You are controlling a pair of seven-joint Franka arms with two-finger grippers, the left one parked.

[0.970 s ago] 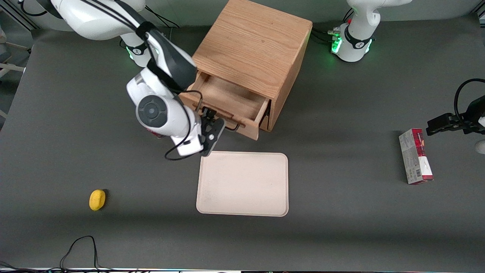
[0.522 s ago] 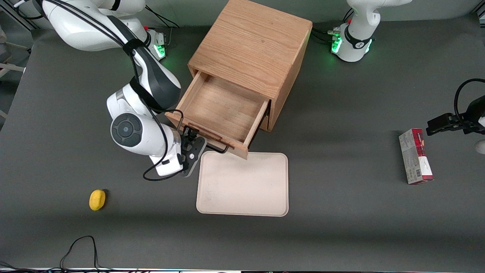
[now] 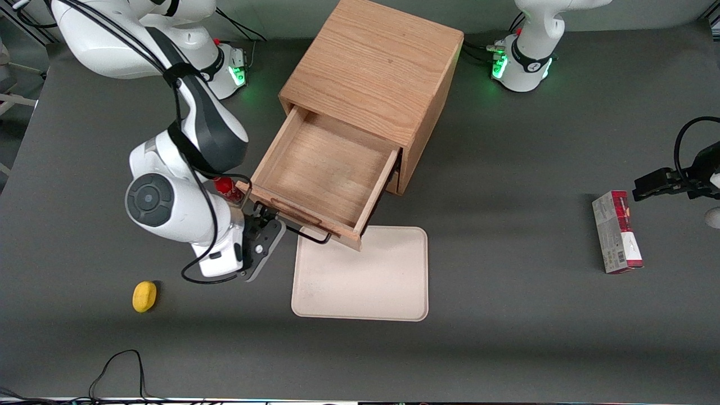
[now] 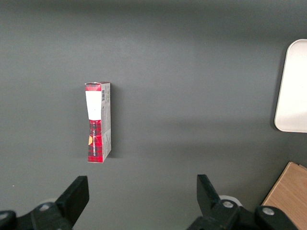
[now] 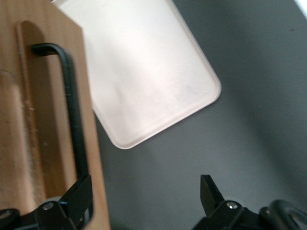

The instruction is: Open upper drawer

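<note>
At centre frame in the front view, the upper drawer (image 3: 326,177) stands pulled far out of the wooden cabinet (image 3: 374,70), its tray bare inside, its front corner overhanging the beige tray (image 3: 365,281), which also holds nothing. My gripper (image 3: 264,222) sits at the drawer's black handle (image 5: 72,110), fingers spread wide, clasping nothing. At right frame lies a red and white carton (image 3: 617,232); I cannot read its print.

The dark grey table (image 3: 506,337) carries an oak cabinet (image 3: 374,73) and a beige tray (image 3: 365,281) just beside the gripper (image 3: 264,216). There's a yellow lemon-ish thing (image 3: 144,296) near it too, and a red carton (image 3: 617,231) way off toward the parked arm's end.
</note>
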